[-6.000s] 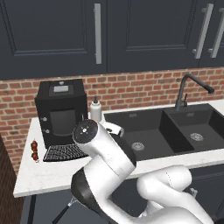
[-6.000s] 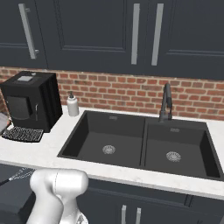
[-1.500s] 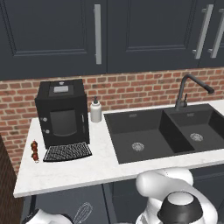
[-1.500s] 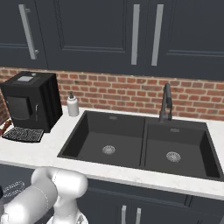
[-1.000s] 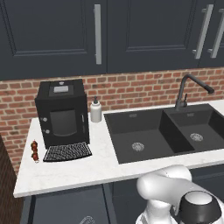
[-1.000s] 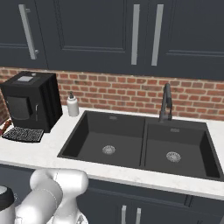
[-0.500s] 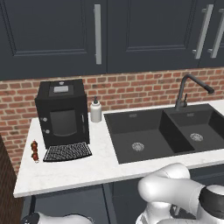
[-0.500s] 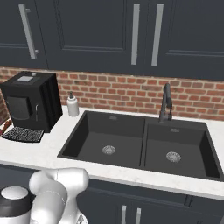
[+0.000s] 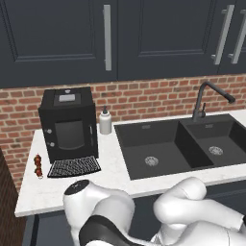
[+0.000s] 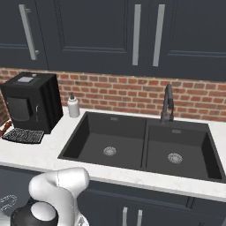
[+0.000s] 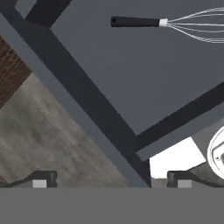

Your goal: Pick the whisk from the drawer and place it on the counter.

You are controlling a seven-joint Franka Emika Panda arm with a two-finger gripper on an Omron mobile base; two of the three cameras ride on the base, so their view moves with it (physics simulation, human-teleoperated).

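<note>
End effector [image 11: 109,178] spread wide, holding nothing — whisk [image 11: 170,25] lies on the open drawer's [image 11: 131,74] grey floor; white counter [image 9: 108,166] carries a coffee machine [image 9: 68,124] beside the black sink [image 9: 182,144].

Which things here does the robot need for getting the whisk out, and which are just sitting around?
Needed for the job:
whisk, lying flat in the drawer
drawer, open
counter, where the whisk goes
gripper, jaws apart, holding nothing

Just sitting around:
coffee machine
soap bottle
kebab skewer
sink
tap
</note>
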